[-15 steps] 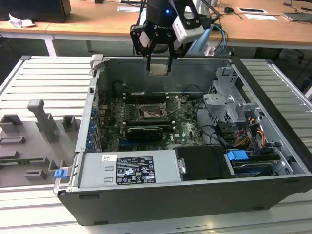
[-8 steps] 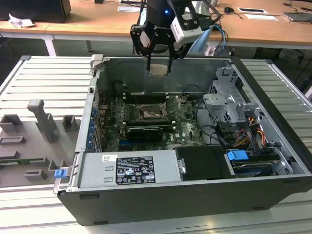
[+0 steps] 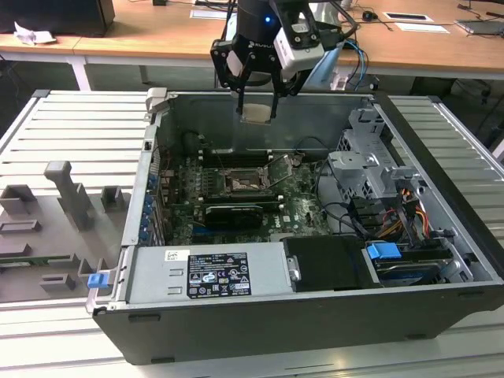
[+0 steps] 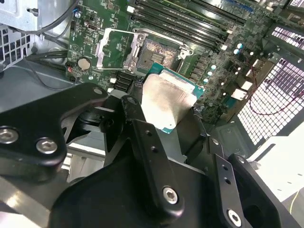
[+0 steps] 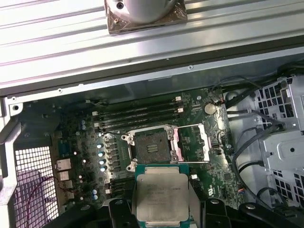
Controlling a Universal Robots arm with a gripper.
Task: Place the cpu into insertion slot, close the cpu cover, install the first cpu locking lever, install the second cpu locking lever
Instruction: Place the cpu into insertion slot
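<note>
Ribbed metal worktop point(image 3: 63, 126) carries an open computer case point(image 3: 236, 315). Pincer point(image 3: 257, 113) pinches the cpu point(image 5: 161, 197) between its fingers, well above the insertion slot point(image 5: 150, 148); cpu cover point(image 5: 192, 142) open.

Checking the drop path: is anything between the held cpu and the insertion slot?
Nothing visible. The cpu hangs in the gripper above the open case; the insertion slot lies bare below, its cpu cover open beside it.
</note>
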